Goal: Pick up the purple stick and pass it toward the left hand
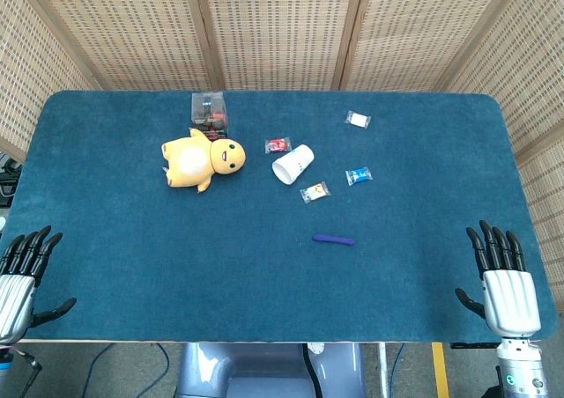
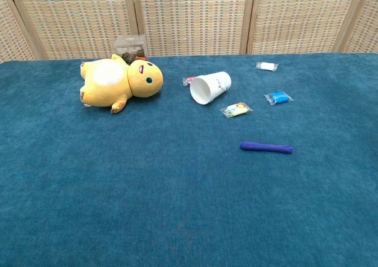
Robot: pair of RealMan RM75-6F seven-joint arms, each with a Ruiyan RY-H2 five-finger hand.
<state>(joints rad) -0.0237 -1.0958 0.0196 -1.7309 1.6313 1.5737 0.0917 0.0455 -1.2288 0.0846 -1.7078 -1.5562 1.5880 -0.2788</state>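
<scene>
The purple stick (image 1: 334, 239) lies flat on the blue table cloth, right of centre and toward the near edge; the chest view shows the stick (image 2: 266, 147) lying crosswise. My right hand (image 1: 504, 281) is held above the near right corner, fingers spread and empty, well to the right of the stick. My left hand (image 1: 21, 276) is held above the near left corner, fingers spread, holding nothing. Neither hand appears in the chest view.
A yellow plush toy (image 1: 203, 159) lies at the back left with a clear box (image 1: 210, 109) behind it. A tipped white paper cup (image 1: 293, 164) and several small wrapped snacks, such as a blue one (image 1: 358, 176), are scattered behind the stick. Woven screens surround the table.
</scene>
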